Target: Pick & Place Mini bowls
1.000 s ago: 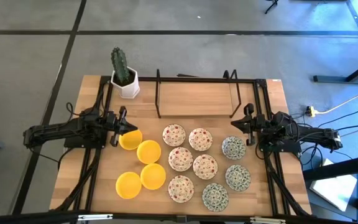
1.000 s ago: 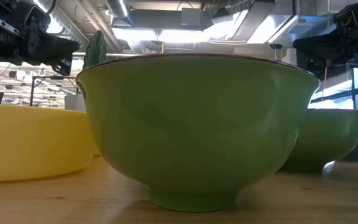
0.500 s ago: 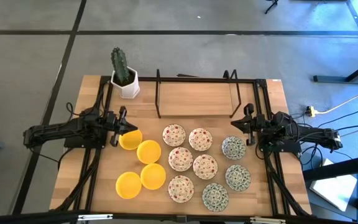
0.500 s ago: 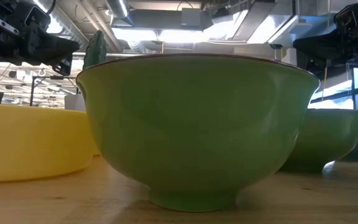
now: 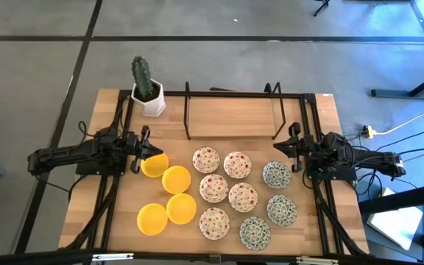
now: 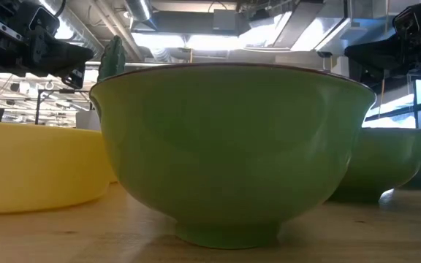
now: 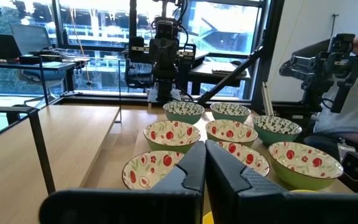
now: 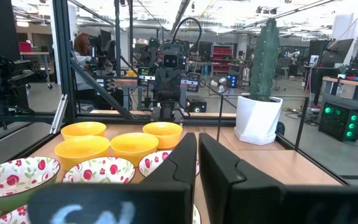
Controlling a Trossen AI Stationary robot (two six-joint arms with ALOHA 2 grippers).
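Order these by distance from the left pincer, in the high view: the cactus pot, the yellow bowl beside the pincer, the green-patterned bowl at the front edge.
From the left pincer:
1. Plain yellow bowl, right beside it.
2. White hexagonal cactus pot, back left corner.
3. Green-patterned white bowl, front right.

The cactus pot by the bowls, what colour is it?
The hexagonal cactus pot is plain white. It shows best in the right wrist view.

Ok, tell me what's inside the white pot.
A tall green cactus stands upright in the white pot. Its soil and roots can't be seen; the pot's rim and the cactus cover them.
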